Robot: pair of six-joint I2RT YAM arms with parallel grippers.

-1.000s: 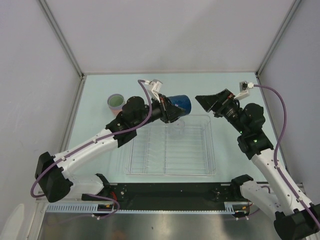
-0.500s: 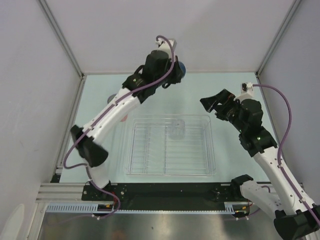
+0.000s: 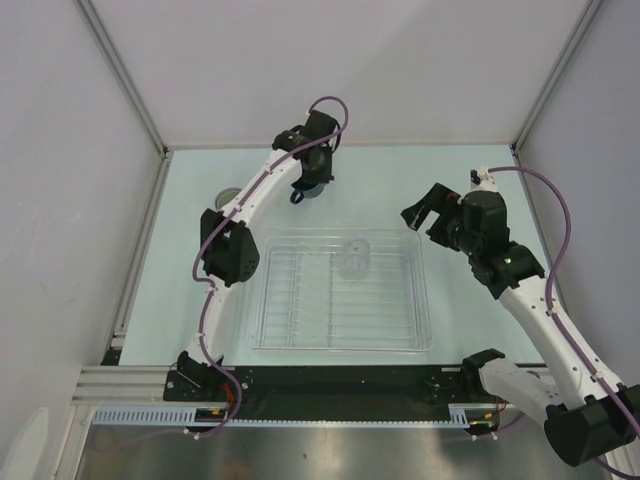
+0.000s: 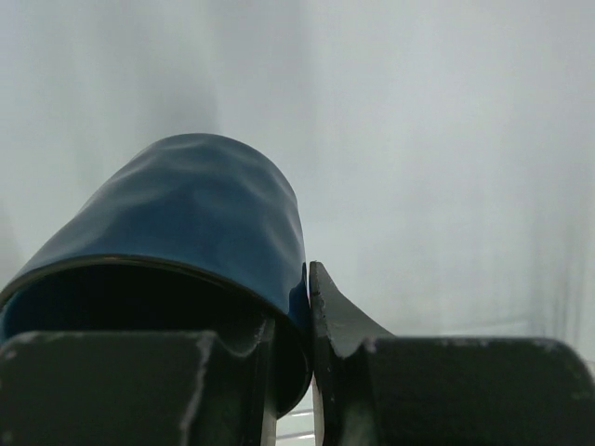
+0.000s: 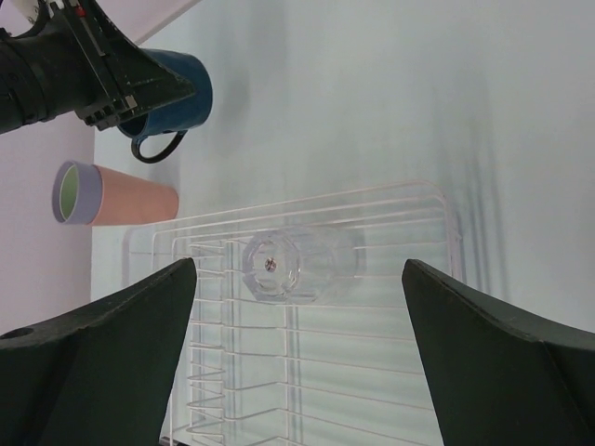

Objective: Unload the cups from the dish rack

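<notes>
One clear cup [image 3: 352, 257] in rack [image 3: 340, 346]; blue mug [image 4: 204, 204] held by L gripper [image 4: 296, 321] at far side

L side: I see the L gripper clamped on the blue mug, its fingers [image 4: 446, 390] pinching the mug's wall at the rim, one inside and one outside. L arm is stretched out toward the far wall [image 3: 340, 70], so the mug sits beyond the rack's far-left corner, approx. left of centre. In the R wrist view the handle loop hangs clear of the fingers. Can't tell whether the mug touches the table [image 3: 190, 270] or hangs just above it.

R side: R gripper [image 3: 422, 205] is spread wide w/ nothing between its fingers [image 5: 102, 362]. It hovers near the rack's far-right corner, looking left across the rack.

Rack lies mid-table, toward the near edge. Clear cup is in the rack's far part, roughly mid-width, apart from both grippers. Can't tell if it's upright or upside down.

Pink tumbler [image 5: 130, 200] is on the table off the rack's far-left side. It has a lavender rim and green showing inside it, so they look nested. In the top view it's mostly hidden behind the L arm.
</notes>
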